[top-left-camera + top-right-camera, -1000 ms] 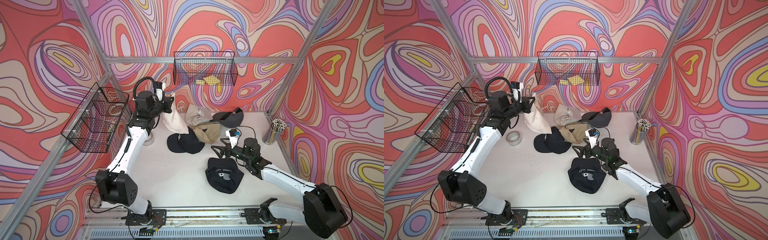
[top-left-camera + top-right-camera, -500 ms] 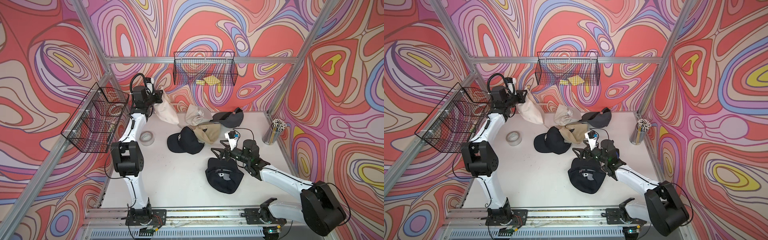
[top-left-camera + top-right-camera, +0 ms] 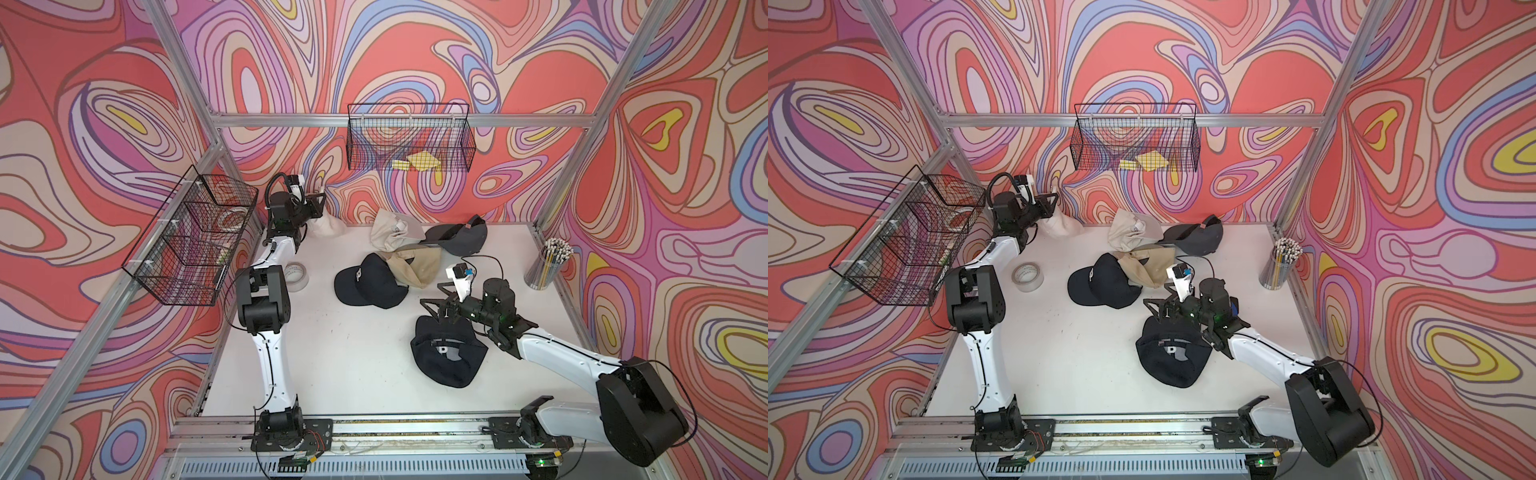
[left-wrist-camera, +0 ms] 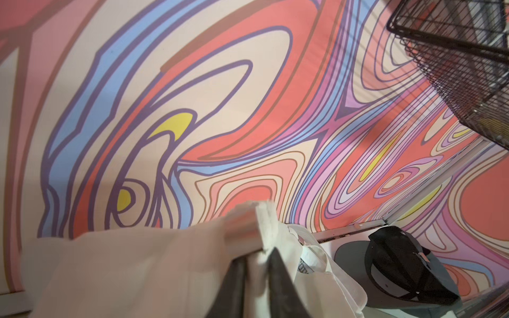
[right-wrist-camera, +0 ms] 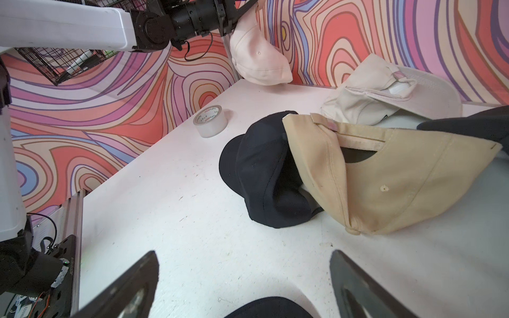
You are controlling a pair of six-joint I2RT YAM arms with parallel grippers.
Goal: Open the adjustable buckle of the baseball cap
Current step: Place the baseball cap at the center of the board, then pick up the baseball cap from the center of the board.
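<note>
Locate the tape roll (image 3: 296, 276) near the surface's (image 3: 340, 374) left edge. Behind it, at the back corner, the left hand (image 3: 319, 205) has the cream cap (image 3: 328, 225) between narrowly parted fingers (image 4: 281, 283); you cannot tell whether they clamp it. In front of the roll, bare surface runs to the front edge. Well right of the roll, the right hand (image 5: 243, 256) hovers, fingers wide apart, over the rim of an upturned dark cap (image 3: 449, 353).

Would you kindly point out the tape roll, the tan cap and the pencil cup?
tape roll (image 5: 211, 126): right wrist view, its outer wall.
tan cap (image 5: 399, 176): right wrist view, its crown panel.
pencil cup (image 3: 542, 272): a top view, its wall.
</note>
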